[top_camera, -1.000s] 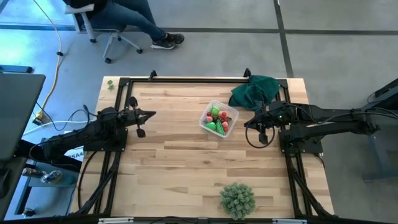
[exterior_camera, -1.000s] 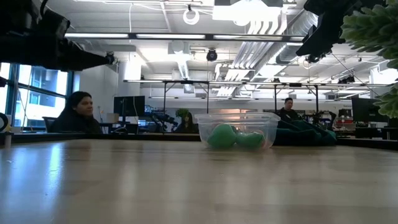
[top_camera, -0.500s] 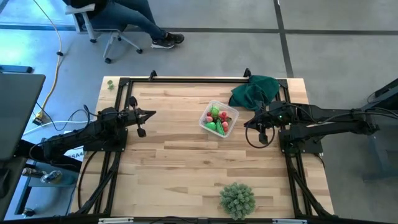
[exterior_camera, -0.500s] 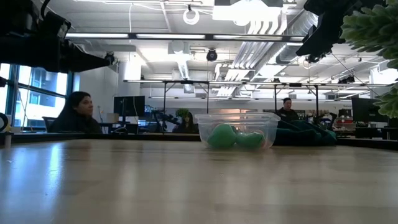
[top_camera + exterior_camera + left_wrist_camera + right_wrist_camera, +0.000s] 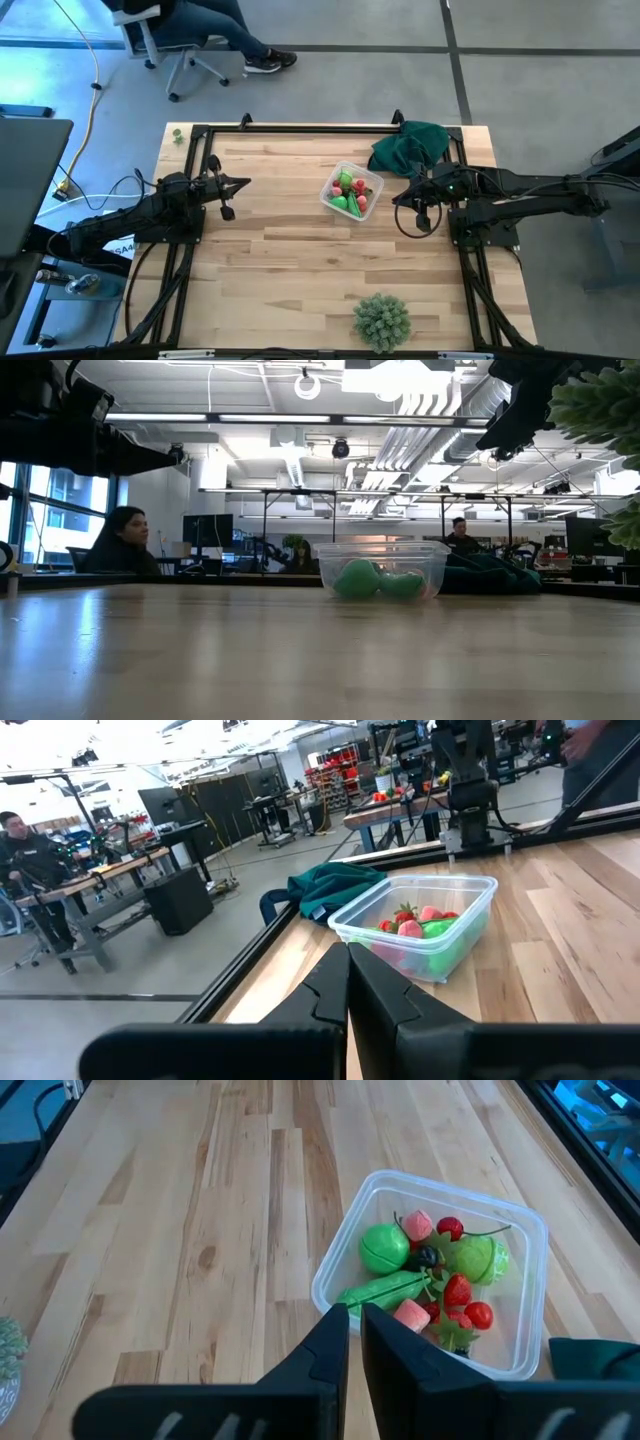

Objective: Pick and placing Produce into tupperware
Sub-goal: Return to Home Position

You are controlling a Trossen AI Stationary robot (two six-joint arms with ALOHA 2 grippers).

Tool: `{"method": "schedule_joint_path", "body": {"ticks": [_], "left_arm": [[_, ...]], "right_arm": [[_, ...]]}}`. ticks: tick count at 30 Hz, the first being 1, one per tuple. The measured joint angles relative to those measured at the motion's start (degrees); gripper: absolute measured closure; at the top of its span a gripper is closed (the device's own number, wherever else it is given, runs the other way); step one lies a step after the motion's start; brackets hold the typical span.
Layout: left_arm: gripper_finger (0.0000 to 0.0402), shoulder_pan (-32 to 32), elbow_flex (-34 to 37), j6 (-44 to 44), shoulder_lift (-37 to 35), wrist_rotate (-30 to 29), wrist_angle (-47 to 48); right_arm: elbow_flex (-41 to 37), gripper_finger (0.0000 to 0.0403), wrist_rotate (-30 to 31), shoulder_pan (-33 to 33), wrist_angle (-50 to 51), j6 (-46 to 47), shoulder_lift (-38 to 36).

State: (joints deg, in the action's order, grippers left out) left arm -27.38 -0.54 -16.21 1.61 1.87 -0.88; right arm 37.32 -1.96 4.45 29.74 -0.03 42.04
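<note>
High view, produce (image 5: 347,192) in tupperware (image 5: 376,184)

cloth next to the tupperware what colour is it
The cloth is plain dark green, with no pattern; the high view shows it best.

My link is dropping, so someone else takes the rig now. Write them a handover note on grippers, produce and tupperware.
Left gripper: jaws shut, empty, raised over the table's left side.
Right gripper: jaws shut, empty, raised just right of the tupperware.
Produce lies inside the tupperware, near the dark green cloth.
Done: the filling, it seems.
To do: homing both arms; check the small green bit off the far left corner.
</note>
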Motion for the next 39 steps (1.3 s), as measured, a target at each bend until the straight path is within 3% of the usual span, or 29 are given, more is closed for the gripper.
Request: {"method": "schedule_joint_path", "body": {"ticks": [6, 9, 13, 19, 21, 24, 29, 34, 39], "left_arm": [[0.0402, 0.0, 0.0, 0.0, 0.0, 0.0, 0.0], [0.0401, 0.0, 0.0, 0.0, 0.0, 0.0, 0.0], [0.0401, 0.0, 0.0, 0.0, 0.0, 0.0, 0.0], [0.0401, 0.0, 0.0, 0.0, 0.0, 0.0, 0.0], [0.0401, 0.0, 0.0, 0.0, 0.0, 0.0, 0.0], [0.0401, 0.0, 0.0, 0.0, 0.0, 0.0, 0.0], [0.0401, 0.0, 0.0, 0.0, 0.0, 0.0, 0.0], [0.0401, 0.0, 0.0, 0.0, 0.0, 0.0, 0.0], [0.0401, 0.0, 0.0, 0.0, 0.0, 0.0, 0.0]], "right_arm": [[0.0, 0.0379, 0.0, 0.0, -2.7, 1.3, 0.0], [0.0, 0.0379, 0.0, 0.0, -8.9, 10.2, 0.0], [0.0, 0.0379, 0.6, 0.0, -17.7, 13.5, 0.0], [0.5, 0.0379, -0.1, 0.1, -44.6, 5.5, 0.6], [2.5, 0.0379, -2.0, 0.1, -48.9, 2.8, -0.2], [6.3, 0.0379, -5.1, 0.0, -47.4, 1.1, -3.7], [8.4, 0.0379, -5.8, -0.1, -35.9, 1.5, -12.8], [3.3, 0.0379, -1.3, 0.0, -34.6, 2.7, -23.9], [-3.2, 0.0381, -1.3, 0.0, -35.0, 3.3, -32.4]]}}
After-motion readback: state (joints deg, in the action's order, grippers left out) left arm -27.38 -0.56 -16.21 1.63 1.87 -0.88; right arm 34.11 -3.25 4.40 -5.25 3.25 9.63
